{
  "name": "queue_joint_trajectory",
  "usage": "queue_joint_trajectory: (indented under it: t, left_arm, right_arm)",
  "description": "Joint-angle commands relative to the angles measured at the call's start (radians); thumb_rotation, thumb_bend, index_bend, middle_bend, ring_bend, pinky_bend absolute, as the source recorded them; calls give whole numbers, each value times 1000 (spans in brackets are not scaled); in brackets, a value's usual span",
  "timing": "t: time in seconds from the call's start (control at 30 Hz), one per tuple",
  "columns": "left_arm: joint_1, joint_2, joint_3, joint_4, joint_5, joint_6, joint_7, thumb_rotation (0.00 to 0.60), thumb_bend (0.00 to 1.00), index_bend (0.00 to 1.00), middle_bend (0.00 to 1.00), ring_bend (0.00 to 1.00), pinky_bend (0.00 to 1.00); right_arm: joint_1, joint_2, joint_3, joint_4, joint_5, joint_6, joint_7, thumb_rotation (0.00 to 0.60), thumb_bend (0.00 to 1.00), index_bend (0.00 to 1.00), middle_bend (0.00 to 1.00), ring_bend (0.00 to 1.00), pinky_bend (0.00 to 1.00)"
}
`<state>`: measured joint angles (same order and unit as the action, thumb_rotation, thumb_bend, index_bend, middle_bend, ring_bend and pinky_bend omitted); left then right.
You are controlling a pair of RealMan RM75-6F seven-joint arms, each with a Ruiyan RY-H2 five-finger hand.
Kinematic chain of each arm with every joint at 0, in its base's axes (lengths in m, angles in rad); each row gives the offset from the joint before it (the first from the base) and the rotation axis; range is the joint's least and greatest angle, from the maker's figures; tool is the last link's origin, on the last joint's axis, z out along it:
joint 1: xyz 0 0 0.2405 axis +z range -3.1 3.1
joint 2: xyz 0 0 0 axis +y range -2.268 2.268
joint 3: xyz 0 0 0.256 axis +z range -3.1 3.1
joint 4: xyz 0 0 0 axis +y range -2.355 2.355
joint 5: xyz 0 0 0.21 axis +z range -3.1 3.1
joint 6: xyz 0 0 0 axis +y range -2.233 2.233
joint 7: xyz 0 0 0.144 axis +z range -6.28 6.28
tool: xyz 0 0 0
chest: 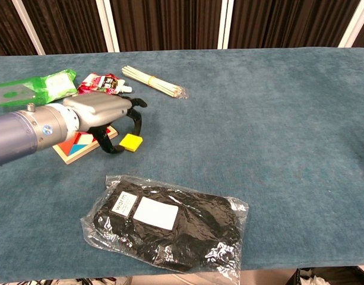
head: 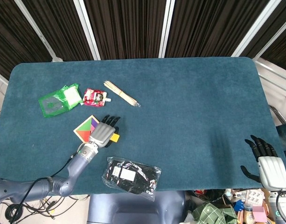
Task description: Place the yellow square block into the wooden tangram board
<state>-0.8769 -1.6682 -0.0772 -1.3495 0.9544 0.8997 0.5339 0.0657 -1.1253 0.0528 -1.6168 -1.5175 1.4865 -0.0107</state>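
The yellow square block (chest: 131,142) lies just right of the wooden tangram board (chest: 75,148), which holds coloured pieces. My left hand (chest: 101,113) arches over both, thumb at the block's left edge and fingers curled down on its far side, pinching it. In the head view the block (head: 115,137) peeks out to the right of the left hand (head: 102,132), with the board (head: 86,128) to its left. My right hand (head: 266,161) hangs off the table's front right corner, fingers spread and holding nothing.
A black bag in clear plastic (chest: 167,222) lies near the front edge, just in front of the block. Behind the board are a bundle of wooden sticks (chest: 153,82), a red pouch (chest: 101,85) and a green packet (chest: 33,88).
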Motion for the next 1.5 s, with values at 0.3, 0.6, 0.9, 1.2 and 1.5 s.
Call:
queue_joint_trajectory:
  t: [0.3,0.6,0.9,1.2,1.5]
  left_arm:
    - [41,148,-33,-87,-46,14,-39,600,366,439,0,0,0]
    - [74,192,-24,-108,-135,8,-42,600,366,453,0,0,0]
    - [60,189,-34,-179,-345,69,84,600,366,451,0,0,0]
    - [42,157,-37,-186,-395,100,130,600,366,451,0,0,0]
    - [45,125,-30,-161,-374,110,124,600,366,450,0,0,0]
  right_arm:
    - [-2,0,1,-3,2,3,-4,600,184,147,54,76,129]
    - [-3,-2,1,-2,1,4,-9,600,186,147,54,76,129]
    - [-3,-2,0,2,-4,8,-10,600,185,147,54,76,129]
    - [-3,-2,2,2,-1,8,-7,600,186,147,53,76,129]
    - [-2,-1,3,2,0,7,-6,600,186,147,54,76,129]
